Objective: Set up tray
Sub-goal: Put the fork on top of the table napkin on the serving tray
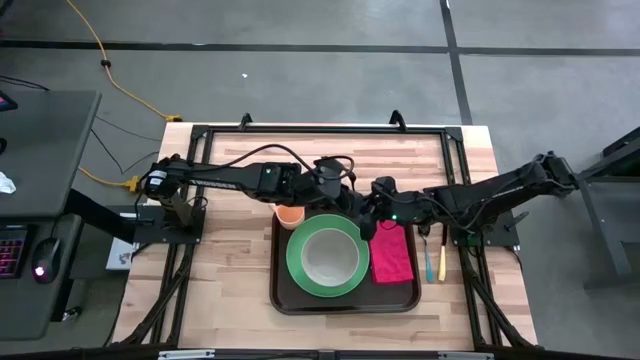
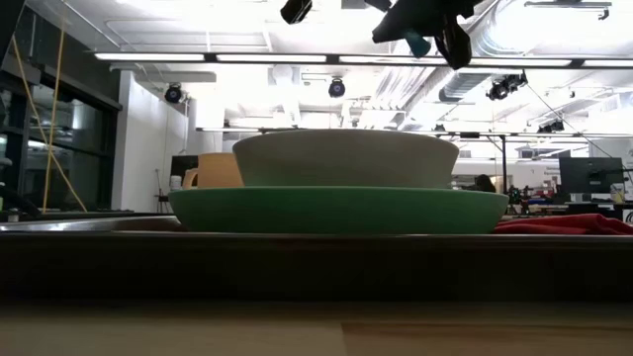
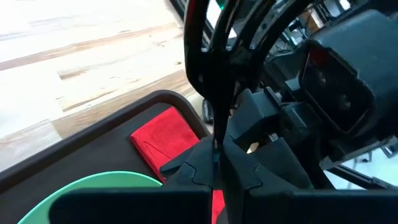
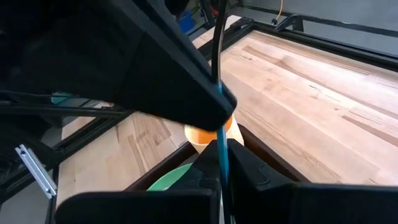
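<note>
The dark brown tray [image 1: 281, 300] lies on the table's near middle. It carries a green plate [image 1: 294, 257] with a white bowl [image 1: 327, 258], an orange cup [image 1: 290, 215] in its far left corner, and a folded red napkin [image 1: 392, 255] along its right side. My left gripper [image 1: 356, 204] and right gripper [image 1: 372, 220] meet tip to tip above the tray's far edge, between cup and napkin. Both are shut on a fork with a teal handle. The low view shows it high above the bowl [image 2: 336, 158]. My left gripper [image 3: 216, 171] pinches the utensil's thin dark part [image 3: 215, 134] between its two fingers, coming from the table's left; the right gripper stands close in front. My right gripper [image 4: 222, 168] pinches the teal handle [image 4: 221, 124] between its fingers, coming from the table's right. The utensil is lifted clear of the tray.
Two more utensils, one yellow-handled [image 1: 428, 256] and one blue-handled [image 1: 442, 264], lie on the bare wood right of the tray. A black frame [image 1: 320, 130] runs along the table's far edge and sides. Bare wood shows left of the tray and beyond it.
</note>
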Controlling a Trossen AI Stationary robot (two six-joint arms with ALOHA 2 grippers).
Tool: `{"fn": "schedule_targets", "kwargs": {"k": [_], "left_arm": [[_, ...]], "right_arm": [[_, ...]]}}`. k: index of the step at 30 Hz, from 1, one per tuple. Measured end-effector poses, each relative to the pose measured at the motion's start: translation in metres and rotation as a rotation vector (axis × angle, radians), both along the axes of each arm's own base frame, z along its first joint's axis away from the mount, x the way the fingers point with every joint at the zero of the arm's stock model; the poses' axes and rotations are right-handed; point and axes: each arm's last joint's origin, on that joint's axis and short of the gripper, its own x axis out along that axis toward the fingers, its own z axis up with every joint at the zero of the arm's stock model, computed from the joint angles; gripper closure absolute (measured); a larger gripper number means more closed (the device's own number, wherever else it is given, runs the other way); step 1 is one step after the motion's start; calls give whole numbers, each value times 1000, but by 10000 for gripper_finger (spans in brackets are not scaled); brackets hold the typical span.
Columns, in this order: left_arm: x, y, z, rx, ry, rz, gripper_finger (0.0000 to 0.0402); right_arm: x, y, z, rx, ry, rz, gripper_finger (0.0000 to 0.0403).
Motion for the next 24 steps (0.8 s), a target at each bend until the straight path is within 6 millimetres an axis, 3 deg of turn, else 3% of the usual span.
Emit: {"fn": "schedule_targets", "kwargs": {"k": [24], "left_arm": [[4,-2,3,6,-42,-77,357]], "right_arm": [[-9,-3,2,33,19,-59,403]]}}
